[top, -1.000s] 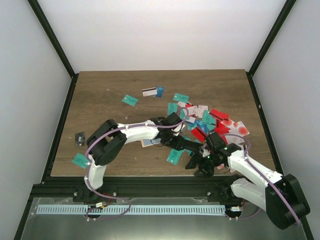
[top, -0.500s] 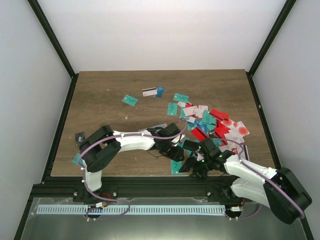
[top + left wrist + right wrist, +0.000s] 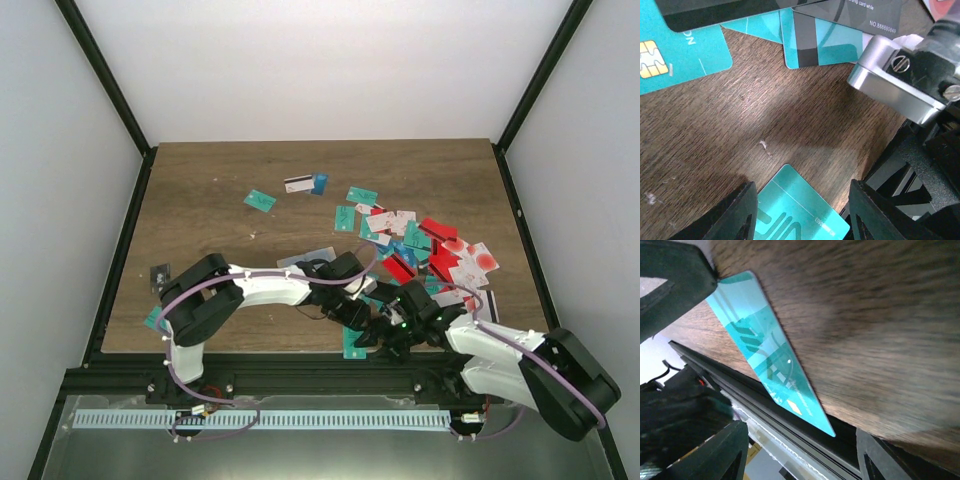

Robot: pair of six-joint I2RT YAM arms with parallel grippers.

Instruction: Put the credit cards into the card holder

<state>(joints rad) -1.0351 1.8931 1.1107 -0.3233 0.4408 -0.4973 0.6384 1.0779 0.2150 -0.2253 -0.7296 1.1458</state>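
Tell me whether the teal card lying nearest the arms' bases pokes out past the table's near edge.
Yes: in the right wrist view one corner of the teal card hangs out past the edge of the wooden table.

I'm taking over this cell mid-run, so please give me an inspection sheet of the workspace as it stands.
Surface: brown wooden table, no spills seen.
Job's things: credit cards heaped right of centre, a few loose ones behind; one teal card lies at the near edge, poking past it. Card holder: not made out.
Clutter: small dark item near the left edge; cannot tell what.
Grippers: left gripper open, fingers straddling the teal card; right gripper open at the same card, holding nothing.
Cables: purple cables run along both arms.
Surroundings: white walls, black frame, metal rail in front.
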